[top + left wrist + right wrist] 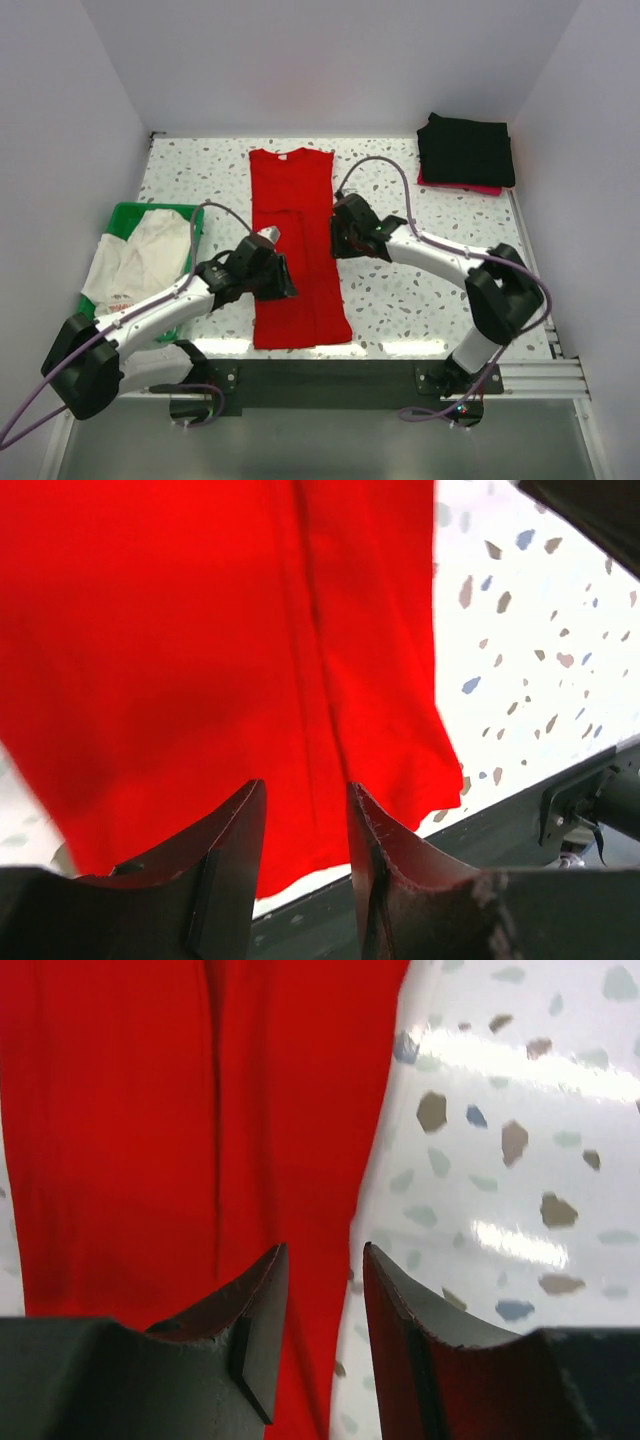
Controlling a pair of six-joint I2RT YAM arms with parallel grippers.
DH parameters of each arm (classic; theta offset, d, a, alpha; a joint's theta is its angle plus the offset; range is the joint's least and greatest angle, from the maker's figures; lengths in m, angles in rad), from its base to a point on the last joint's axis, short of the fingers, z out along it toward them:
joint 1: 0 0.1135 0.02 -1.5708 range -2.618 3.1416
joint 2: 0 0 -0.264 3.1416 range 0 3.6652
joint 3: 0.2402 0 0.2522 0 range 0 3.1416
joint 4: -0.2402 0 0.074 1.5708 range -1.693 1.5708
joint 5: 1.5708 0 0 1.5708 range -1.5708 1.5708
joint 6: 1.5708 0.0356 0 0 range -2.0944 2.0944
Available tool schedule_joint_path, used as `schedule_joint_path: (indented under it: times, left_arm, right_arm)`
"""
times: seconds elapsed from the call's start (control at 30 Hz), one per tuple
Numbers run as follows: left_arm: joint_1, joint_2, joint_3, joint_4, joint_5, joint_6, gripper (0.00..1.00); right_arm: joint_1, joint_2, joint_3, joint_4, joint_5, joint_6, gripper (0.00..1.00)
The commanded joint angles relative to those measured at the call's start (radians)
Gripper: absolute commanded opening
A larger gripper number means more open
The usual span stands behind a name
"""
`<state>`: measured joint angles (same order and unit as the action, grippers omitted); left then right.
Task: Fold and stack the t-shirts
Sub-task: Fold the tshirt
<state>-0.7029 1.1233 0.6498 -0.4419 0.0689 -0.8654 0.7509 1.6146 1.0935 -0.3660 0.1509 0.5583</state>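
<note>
Overhead view of a speckled tabletop (410,300) with two arms reaching in from the bottom of the frame. Red t-shirt (295,200) lies flat at the centre of the frame as a long narrow strip, collar toward the top, with a lengthwise seam or fold line down its middle. Left pincer (278,280) sits over the middle of the strip, low in the frame. Right pincer (340,238) sits at the strip's right edge, slightly higher in the frame.

Left wrist view: left pincer (305,790) has its fingers parted and nothing clasped between them. Red t-shirt (200,630) fills the upper left of the frame, with its lower hem and one corner visible beyond the fingertips.

Right wrist view: right pincer (325,1255) likewise has its fingers parted and grips nothing. The gap falls over the edge of the red t-shirt (150,1110), with bare tabletop (500,1210) to the right.

Black t-shirts (467,148) are folded in a stack at the upper right of the overhead frame. White t-shirt (140,255) lies crumpled in and over the green basket (130,210) at the left.
</note>
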Motion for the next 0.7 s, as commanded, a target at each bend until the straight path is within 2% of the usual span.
schedule_joint_path:
  times: [0.0,0.2,0.53,0.67]
  left_arm:
    - [-0.027,0.062,0.03,0.156,0.078,0.069,0.43]
    - [-0.133,0.184,0.034,0.245,0.086,0.105,0.43]
    - [-0.276,0.279,0.092,0.292,0.016,0.131,0.4]
    - [-0.317,0.319,0.128,0.249,-0.066,0.147,0.38]
  right_arm:
    - [-0.039,0.134,0.13,0.058,-0.073,-0.05,0.4]
    - [-0.079,0.307,0.262,0.027,-0.017,-0.063,0.4]
    - [-0.111,0.404,0.299,0.039,-0.028,-0.066,0.39]
    - [-0.114,0.409,0.293,0.052,-0.04,-0.063,0.3]
